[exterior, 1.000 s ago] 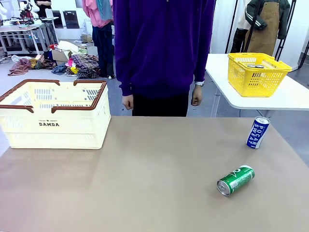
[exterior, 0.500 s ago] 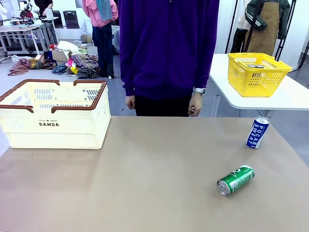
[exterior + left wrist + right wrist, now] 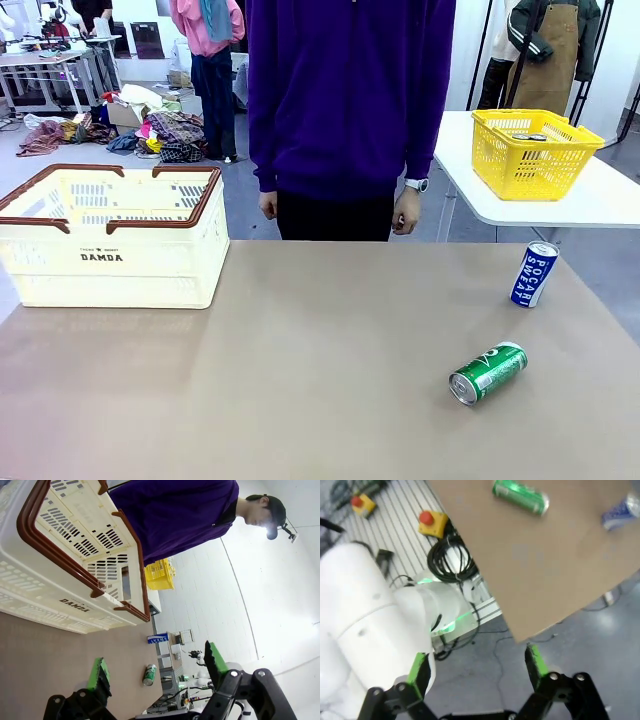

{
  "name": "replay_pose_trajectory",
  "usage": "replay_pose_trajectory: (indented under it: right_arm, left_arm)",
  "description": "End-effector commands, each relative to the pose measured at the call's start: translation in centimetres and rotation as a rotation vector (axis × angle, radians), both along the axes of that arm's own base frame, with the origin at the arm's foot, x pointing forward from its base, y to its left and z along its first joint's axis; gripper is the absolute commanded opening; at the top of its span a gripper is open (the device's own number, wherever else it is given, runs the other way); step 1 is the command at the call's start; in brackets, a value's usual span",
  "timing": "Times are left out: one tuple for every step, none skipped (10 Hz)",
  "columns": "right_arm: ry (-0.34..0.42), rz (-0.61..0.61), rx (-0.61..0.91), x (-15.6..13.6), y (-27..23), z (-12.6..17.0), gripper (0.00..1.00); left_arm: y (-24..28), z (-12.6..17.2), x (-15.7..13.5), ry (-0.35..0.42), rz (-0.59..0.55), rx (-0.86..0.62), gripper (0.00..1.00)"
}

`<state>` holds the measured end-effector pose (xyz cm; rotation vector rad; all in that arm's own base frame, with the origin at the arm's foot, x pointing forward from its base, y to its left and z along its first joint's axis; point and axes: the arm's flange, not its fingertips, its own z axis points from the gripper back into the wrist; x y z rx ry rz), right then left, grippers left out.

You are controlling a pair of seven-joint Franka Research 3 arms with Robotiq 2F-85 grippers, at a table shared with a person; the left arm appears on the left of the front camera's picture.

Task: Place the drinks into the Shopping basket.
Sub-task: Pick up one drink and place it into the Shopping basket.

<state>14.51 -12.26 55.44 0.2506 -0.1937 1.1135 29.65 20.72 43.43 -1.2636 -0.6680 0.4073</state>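
Right, nothing picked yet. Left hand (image 3: pixel 156 664) and right hand (image 3: pixel 476 666) both have fingers apart, holding nothing. Green can (image 3: pixel 488 372) lies on its side on the desk (image 3: pixel 300 380), near side on the robot's right. Blue can (image 3: pixel 534 274) stands upright beyond it, by the right edge. Shopping basket (image 3: pixel 110 270) sits far left, well apart from both. Person (image 3: pixel 350 100) stands at the far side, arms down. Suggest the right hand takes the green can first: fingers across the body, not the ends, since it will likely roll if nudged. Lift clear of the brown rim, release low inside.
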Motion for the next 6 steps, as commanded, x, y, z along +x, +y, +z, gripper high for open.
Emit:
replay_pose_trajectory:
  right_arm:
    - [0.018,0.192,-0.092,7.6,6.6,1.8,1.00]
    - [0.037,0.320,-0.139,12.6,11.8,1.7,1.00]
    - [0.047,0.414,-0.188,16.7,16.3,0.6,1.00]
    - [0.029,0.545,-0.211,19.9,20.2,-1.4,1.00]
    - [-0.014,0.674,-0.168,21.9,22.9,-4.0,1.00]
    - [-0.051,0.743,-0.159,22.9,24.2,-6.8,1.00]
  left_arm:
    - [0.0,0.1,-0.3,0.002,-0.011,-0.002,1.00]
    - [0.0,0.1,-0.3,0.002,-0.011,-0.002,1.00]
    - [0.0,0.1,-0.3,0.002,-0.011,-0.002,1.00]
    - [0.0,0.1,-0.3,0.002,-0.011,-0.002,1.00]
    - [0.0,0.1,-0.3,0.002,-0.011,-0.002,1.00]
    - [0.0,0.1,-0.3,0.002,-0.011,-0.002,1.00]
